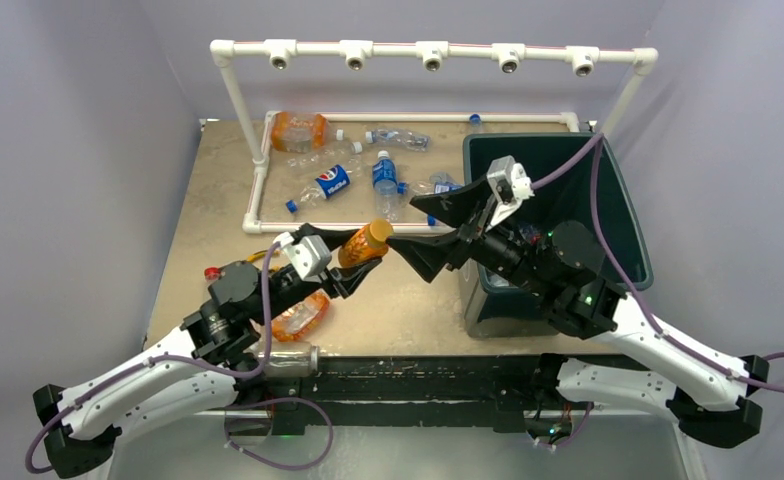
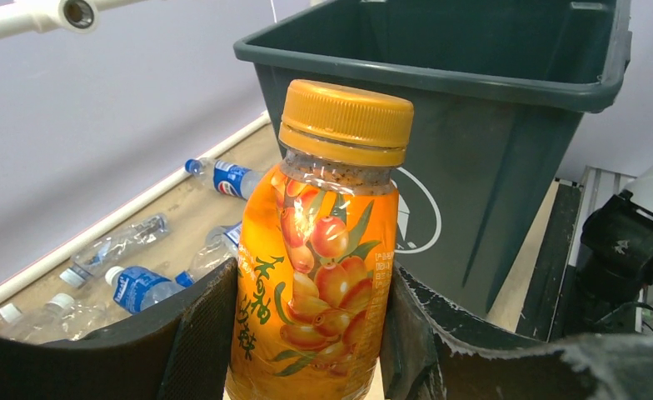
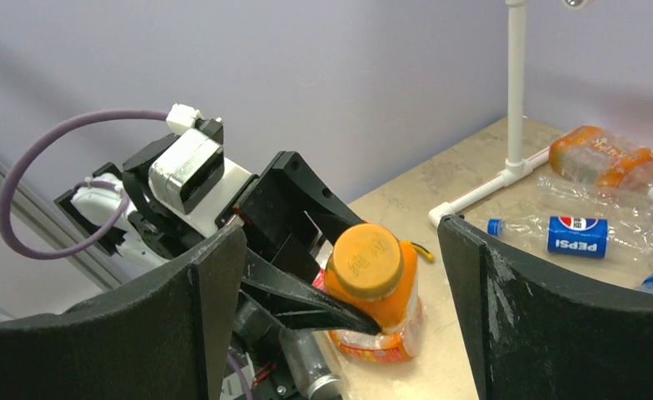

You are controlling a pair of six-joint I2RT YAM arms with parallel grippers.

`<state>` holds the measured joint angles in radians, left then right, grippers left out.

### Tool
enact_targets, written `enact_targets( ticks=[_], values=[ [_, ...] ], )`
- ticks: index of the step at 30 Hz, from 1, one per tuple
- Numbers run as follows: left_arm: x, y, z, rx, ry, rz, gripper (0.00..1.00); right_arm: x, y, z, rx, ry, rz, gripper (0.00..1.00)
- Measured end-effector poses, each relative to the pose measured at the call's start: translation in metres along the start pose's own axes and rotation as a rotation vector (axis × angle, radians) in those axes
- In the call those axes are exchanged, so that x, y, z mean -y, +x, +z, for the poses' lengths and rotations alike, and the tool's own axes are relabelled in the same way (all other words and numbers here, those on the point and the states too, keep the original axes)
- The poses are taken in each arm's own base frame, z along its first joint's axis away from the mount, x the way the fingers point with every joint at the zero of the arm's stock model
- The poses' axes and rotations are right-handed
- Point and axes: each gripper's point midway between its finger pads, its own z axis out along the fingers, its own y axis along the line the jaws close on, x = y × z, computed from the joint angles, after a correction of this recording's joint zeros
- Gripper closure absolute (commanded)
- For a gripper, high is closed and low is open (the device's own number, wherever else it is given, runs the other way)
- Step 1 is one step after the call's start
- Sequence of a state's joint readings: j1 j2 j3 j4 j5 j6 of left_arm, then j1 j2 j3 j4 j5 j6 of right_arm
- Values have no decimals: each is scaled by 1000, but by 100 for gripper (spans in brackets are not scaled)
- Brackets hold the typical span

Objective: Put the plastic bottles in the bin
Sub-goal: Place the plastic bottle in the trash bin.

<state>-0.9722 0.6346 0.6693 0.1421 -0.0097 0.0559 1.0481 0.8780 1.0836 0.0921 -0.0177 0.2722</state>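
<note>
Orange juice bottle clamped mid-label in my left gripper, held off the table. Probably light, thin-walled, slick sleeve (it'll dent), so the body beats the cap. Right gripper gapes empty just beyond it. One bin behind. Farther off: one big orange bottle, roughly six clear ones.
</note>
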Motion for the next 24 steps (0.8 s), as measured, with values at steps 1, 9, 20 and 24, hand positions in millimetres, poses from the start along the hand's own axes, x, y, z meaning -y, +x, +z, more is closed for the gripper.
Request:
enact_targets(
  ticks=[1,9,20,24],
  values=[
    [1,1,0,-2,7,-1,67,0,1,2,0,1,4,12],
    [7,-9,-2,35,39,-2,67,19,34,27,-65,77,30,15],
    [13,-4,2,22,67,-3,69,23,40,29,-68,101,47,17],
    [14,-5,2,24,72,-4,69,19,43,31,-82,72,53,18]
  ],
)
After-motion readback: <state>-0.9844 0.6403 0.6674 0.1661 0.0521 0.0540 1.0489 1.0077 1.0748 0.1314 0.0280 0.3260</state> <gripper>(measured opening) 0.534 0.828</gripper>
